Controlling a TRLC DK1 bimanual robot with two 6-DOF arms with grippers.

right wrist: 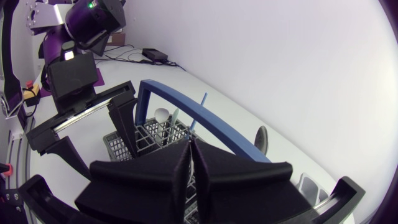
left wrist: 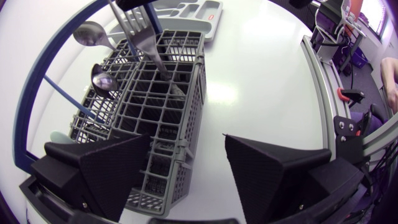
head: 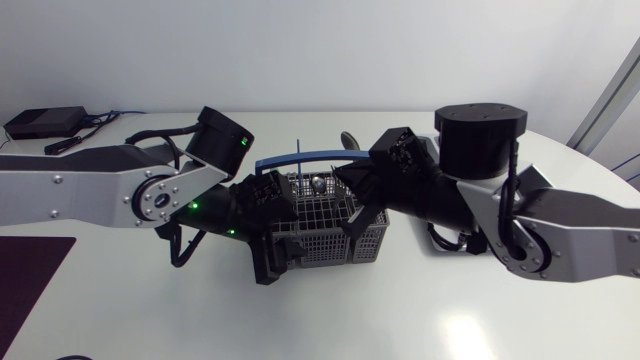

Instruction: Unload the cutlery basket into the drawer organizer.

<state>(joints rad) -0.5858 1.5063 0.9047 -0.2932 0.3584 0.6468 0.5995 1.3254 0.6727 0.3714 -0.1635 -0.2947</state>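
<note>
Astride the cutlery basket (left wrist: 158, 102) wall hangs the spread left tool (left wrist: 186, 142).

Both arms are silver-grey shells with small dark screws and round black joints. The left arm (head: 90, 185) has green lights glowing on its black wrist and a black cable looping beneath. The right arm (head: 560, 215) carries a squat black cylinder. The left gripper (left wrist: 186, 140) and right gripper (right wrist: 190, 149) are matte black, broad-wedged.
</note>
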